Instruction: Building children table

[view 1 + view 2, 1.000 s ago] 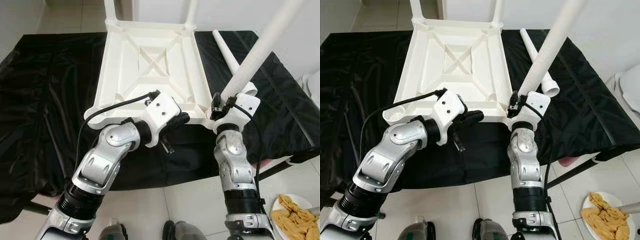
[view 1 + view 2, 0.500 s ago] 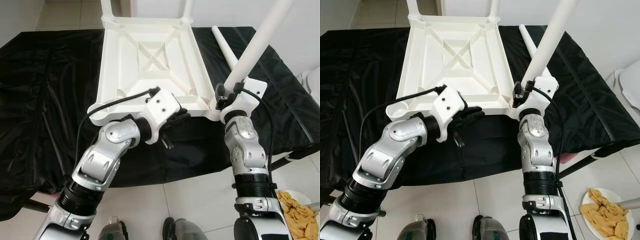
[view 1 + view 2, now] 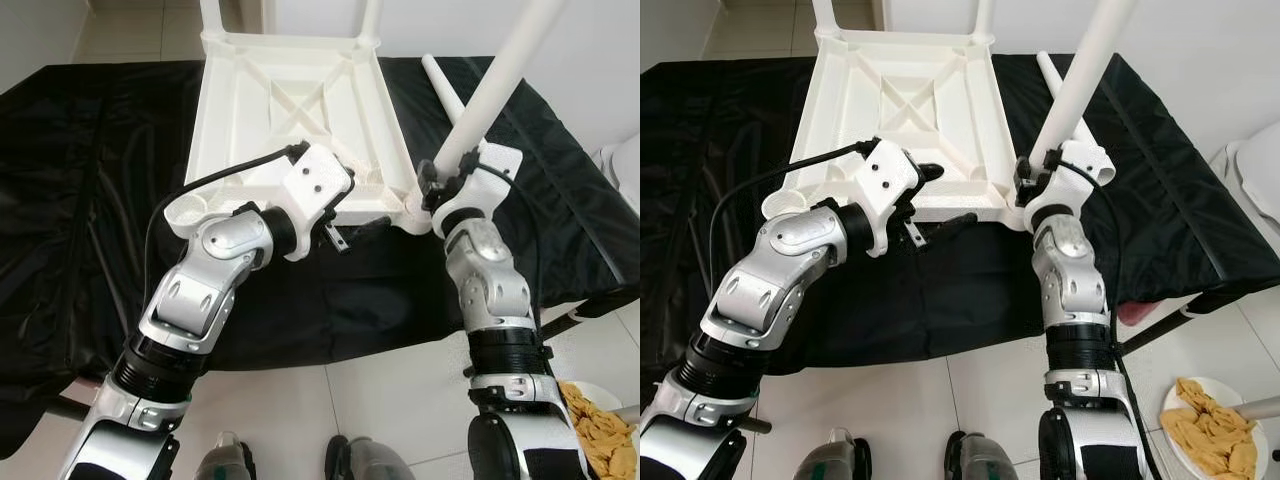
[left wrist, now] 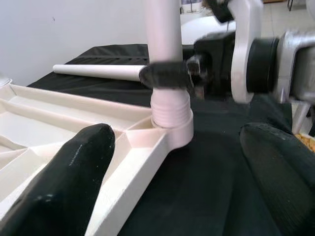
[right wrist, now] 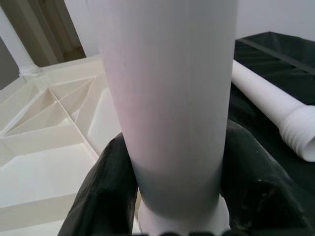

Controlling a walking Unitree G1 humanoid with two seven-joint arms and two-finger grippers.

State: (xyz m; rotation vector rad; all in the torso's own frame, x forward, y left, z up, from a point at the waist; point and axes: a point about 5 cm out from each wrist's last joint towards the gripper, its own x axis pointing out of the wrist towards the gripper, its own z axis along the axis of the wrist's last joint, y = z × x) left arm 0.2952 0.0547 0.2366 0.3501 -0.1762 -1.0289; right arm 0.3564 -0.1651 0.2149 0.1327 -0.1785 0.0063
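The white plastic table top [image 3: 290,110] lies upside down on a black cloth [image 3: 90,200], with two legs standing in its far corners. My right gripper [image 3: 432,190] is shut on a third white leg [image 3: 490,90], whose threaded end sits in the near right corner socket [image 4: 172,130]. The leg [image 5: 167,98] leans up and to the right between the fingers [image 5: 106,191]. My left gripper [image 3: 938,198] is open at the near edge of the top, one finger above the rim and one in front of it. A fourth leg [image 3: 450,95] lies loose on the cloth, behind the socket.
The cloth-covered surface ends just in front of my arms, with tiled floor below. A plate of yellow-orange pieces [image 3: 600,425] sits on the floor at the lower right. A white rounded object [image 3: 625,170] stands beyond the cloth's right edge.
The right gripper has shifted and turned slightly, with the leg's threaded end still at the corner socket. The left gripper has risen from below the near rim to straddle it.
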